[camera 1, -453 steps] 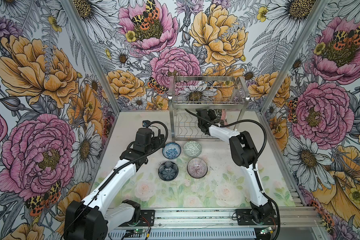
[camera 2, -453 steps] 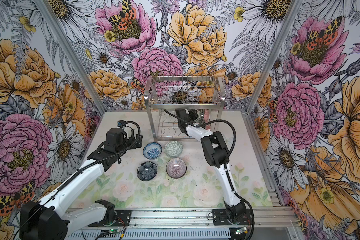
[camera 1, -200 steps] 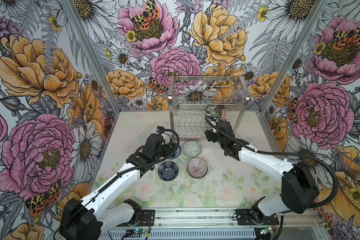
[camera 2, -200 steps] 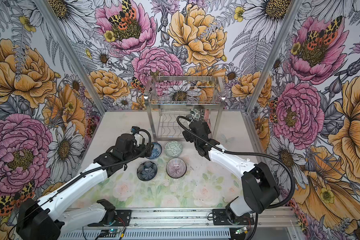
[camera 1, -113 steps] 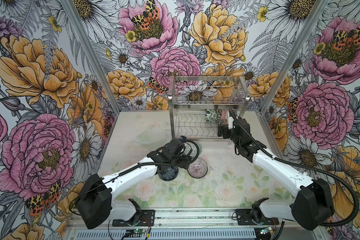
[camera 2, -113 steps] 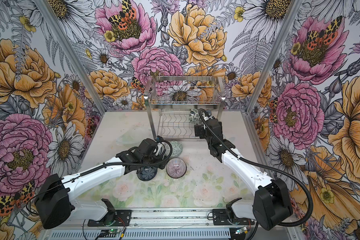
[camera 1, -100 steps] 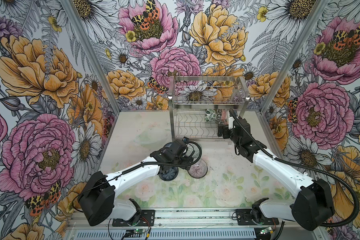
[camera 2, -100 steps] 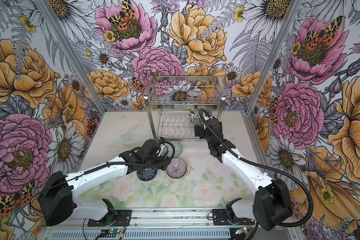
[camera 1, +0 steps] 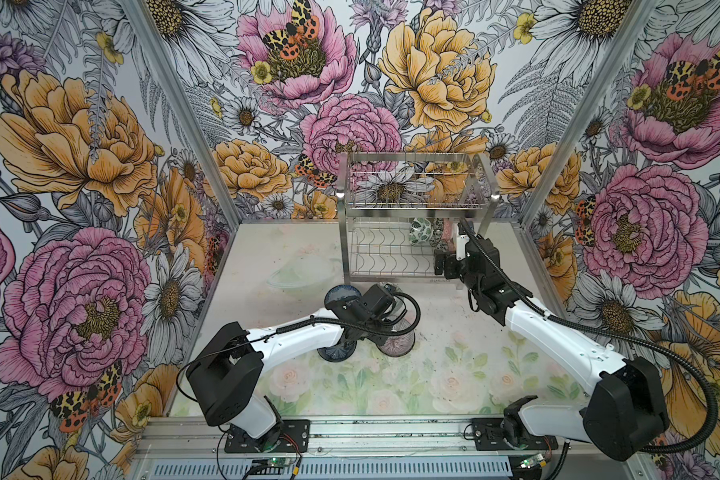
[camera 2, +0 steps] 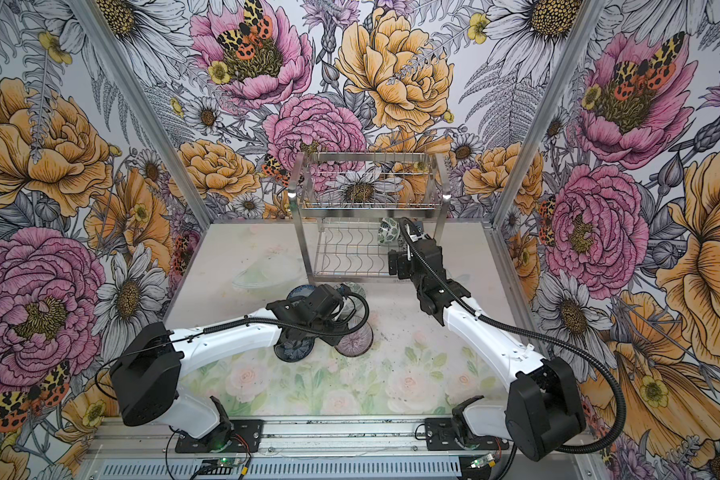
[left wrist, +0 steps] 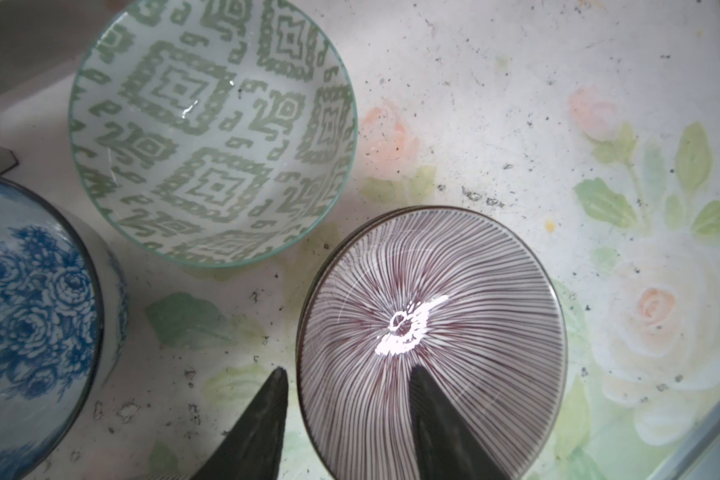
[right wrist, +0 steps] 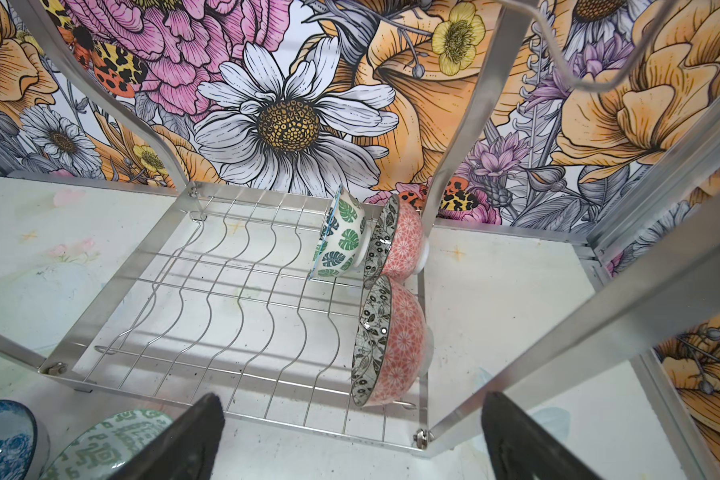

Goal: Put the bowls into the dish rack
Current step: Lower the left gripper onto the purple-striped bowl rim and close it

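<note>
My left gripper [left wrist: 348, 372] stands open astride the near rim of a pink-striped bowl [left wrist: 454, 291], one finger inside it and one outside with a small gap. That bowl [camera 1: 398, 345] rests on the mat beside a dark bowl [camera 1: 335, 353], a blue floral bowl [camera 1: 341, 295] and a green-patterned bowl [left wrist: 213, 133]. The dish rack [camera 1: 416, 203] stands at the back. Its lower tier [right wrist: 225, 291] holds a green leaf bowl [right wrist: 341, 237] and two pink bowls [right wrist: 400, 241] [right wrist: 391, 345] on edge at its right end. My right gripper [right wrist: 354, 398] is open and empty in front of that tier.
The rack's front right leg [right wrist: 558, 353] slants close past my right gripper. Flowered walls close in the mat on three sides. A metal rail [camera 1: 350, 432] with the arm bases runs along the front edge.
My left arm has swung from the blue bowl to the striped bowl and dropped over its rim, its jaws narrowing. My right gripper has backed out of the rack's lower tier and now holds still.
</note>
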Robot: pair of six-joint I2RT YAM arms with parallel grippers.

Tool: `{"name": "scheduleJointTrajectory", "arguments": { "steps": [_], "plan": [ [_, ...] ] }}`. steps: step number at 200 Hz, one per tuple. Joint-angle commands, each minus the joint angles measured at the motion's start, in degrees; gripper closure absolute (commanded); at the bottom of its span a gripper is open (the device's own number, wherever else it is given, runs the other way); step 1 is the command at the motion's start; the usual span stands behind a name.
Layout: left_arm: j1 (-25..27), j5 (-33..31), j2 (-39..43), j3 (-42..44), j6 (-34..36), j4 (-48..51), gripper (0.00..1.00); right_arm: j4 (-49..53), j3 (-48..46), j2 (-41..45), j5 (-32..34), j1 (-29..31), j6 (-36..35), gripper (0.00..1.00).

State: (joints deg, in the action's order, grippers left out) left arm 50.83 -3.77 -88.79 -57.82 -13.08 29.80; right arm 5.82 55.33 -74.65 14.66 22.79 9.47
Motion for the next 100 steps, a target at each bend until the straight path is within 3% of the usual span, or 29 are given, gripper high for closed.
{"name": "scheduleJointTrajectory", "arguments": {
  "steps": [1,100],
  "plan": [
    [0.1,-2.0,-0.6,-1.8,-0.2,0.8,0.55,-0.1,-0.5,0.0,-0.8,-0.4,0.6,0.02],
    [-0.8,-3.6,-3.7,-2.8,-0.1,1.2,0.77,0.0,0.1,-0.5,-1.8,-1.0,0.5,0.02]
  ]
}}
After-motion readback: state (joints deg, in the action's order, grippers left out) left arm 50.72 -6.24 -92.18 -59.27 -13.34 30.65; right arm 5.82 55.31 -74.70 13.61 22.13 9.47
